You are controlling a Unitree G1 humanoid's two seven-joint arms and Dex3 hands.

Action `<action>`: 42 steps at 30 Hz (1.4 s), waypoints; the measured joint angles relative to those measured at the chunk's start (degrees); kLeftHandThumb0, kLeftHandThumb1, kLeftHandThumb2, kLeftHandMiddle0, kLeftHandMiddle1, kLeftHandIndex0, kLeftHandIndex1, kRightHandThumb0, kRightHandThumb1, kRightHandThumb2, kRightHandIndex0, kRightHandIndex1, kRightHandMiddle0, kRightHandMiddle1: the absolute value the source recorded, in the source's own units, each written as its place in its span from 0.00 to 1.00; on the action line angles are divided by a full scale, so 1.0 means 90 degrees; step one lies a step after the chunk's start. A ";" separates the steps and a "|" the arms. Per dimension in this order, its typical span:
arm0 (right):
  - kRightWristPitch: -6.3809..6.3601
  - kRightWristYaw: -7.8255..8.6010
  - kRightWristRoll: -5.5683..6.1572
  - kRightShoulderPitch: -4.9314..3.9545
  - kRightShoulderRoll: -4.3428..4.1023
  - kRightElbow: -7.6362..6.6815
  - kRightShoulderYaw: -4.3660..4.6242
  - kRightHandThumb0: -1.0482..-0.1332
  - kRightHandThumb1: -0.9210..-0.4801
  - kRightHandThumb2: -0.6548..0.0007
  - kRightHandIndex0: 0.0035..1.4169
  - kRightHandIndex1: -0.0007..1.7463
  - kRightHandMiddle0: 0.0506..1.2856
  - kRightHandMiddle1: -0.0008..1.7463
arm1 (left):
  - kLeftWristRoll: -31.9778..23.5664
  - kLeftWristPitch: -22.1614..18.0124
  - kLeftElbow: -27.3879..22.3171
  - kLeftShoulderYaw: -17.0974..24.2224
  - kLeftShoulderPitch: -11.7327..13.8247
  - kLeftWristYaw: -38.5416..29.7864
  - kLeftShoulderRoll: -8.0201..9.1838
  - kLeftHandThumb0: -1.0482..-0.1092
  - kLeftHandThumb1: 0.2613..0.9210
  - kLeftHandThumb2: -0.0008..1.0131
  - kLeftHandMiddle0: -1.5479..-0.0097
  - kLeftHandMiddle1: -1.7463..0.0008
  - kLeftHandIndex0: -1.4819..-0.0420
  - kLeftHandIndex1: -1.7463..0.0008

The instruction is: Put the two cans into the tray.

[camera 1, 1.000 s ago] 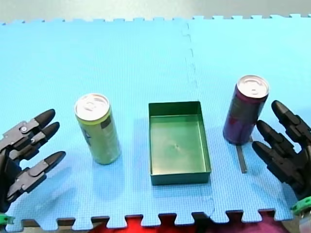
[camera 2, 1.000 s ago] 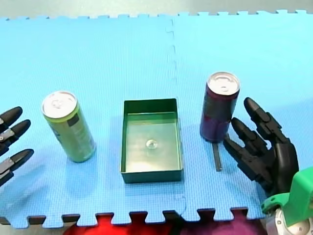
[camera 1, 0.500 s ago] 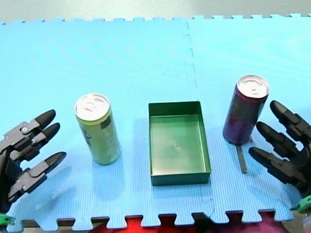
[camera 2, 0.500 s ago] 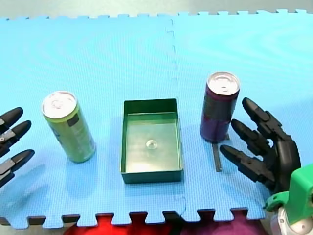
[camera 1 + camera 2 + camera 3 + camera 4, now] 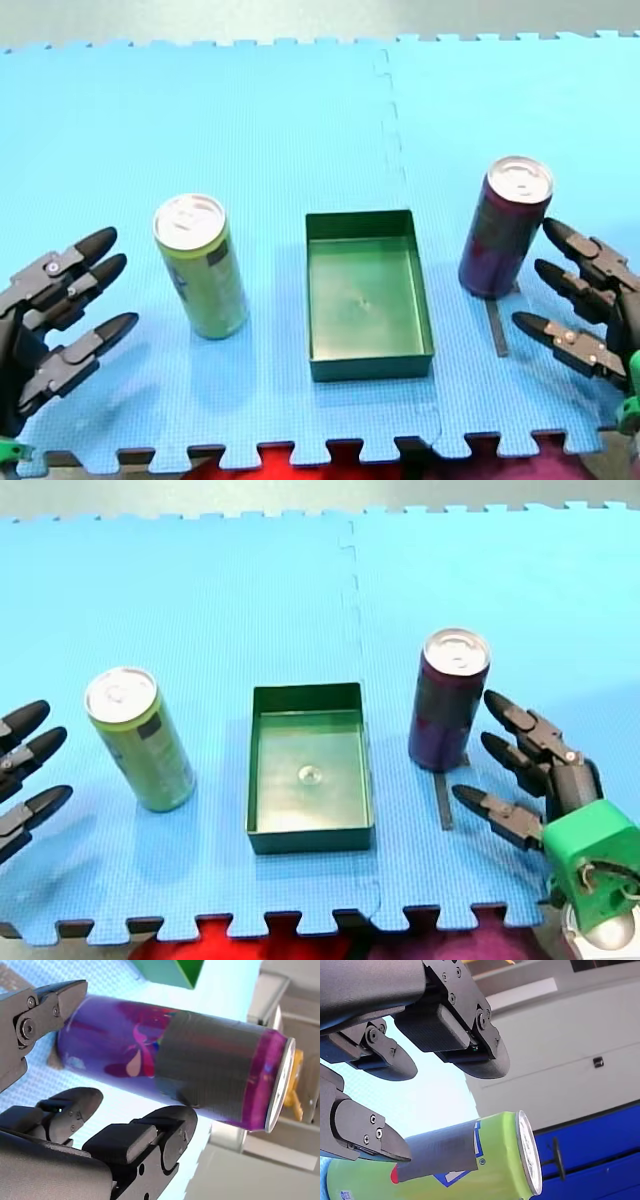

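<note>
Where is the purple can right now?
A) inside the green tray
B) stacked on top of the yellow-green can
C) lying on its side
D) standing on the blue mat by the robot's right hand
D: the purple can stands upright on the blue mat, to the right of the tray. It is close to the right hand, which holds nothing. The left hand is near the yellow-green can.

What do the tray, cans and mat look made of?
Tray: likely glossy painted metal or hard plastic; its floor reflects light. Green can and purple can: thin metal, silvery pull-tab tops, printed walls. Mat: soft blue foam, matt, with interlocking puzzle edges. Left robot hand and right robot hand, open, flank the cans.
</note>
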 measured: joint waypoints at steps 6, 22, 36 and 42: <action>0.0130 -0.0190 -0.0086 -0.0124 -0.0079 -0.0003 0.0088 0.00 0.41 0.98 0.41 0.00 0.35 0.00 | -0.0026 0.0036 -0.0020 0.0003 0.0003 -0.0019 -0.0006 0.00 0.84 0.00 0.55 1.00 0.53 1.00; 0.0155 -0.0186 -0.0022 -0.0470 -0.0147 0.0276 0.0190 0.00 0.37 0.98 0.38 0.00 0.34 0.00 | -0.0152 0.0102 -0.0024 0.0047 0.0003 -0.0152 -0.0009 0.00 0.84 0.00 0.55 1.00 0.53 1.00; 0.0103 0.0053 0.0212 -0.0765 -0.0084 0.0491 0.0199 0.00 0.36 0.99 0.38 0.00 0.34 0.00 | -0.0072 0.0113 -0.0047 0.0048 0.0003 -0.0081 -0.0005 0.00 0.86 0.01 0.55 1.00 0.53 1.00; -0.0119 0.0263 0.0401 -0.0799 0.0002 0.0595 0.0149 0.00 0.35 0.99 0.39 0.01 0.34 0.00 | -0.0018 0.0114 -0.0054 0.0047 0.0003 -0.0036 -0.0003 0.00 0.86 0.00 0.54 1.00 0.53 1.00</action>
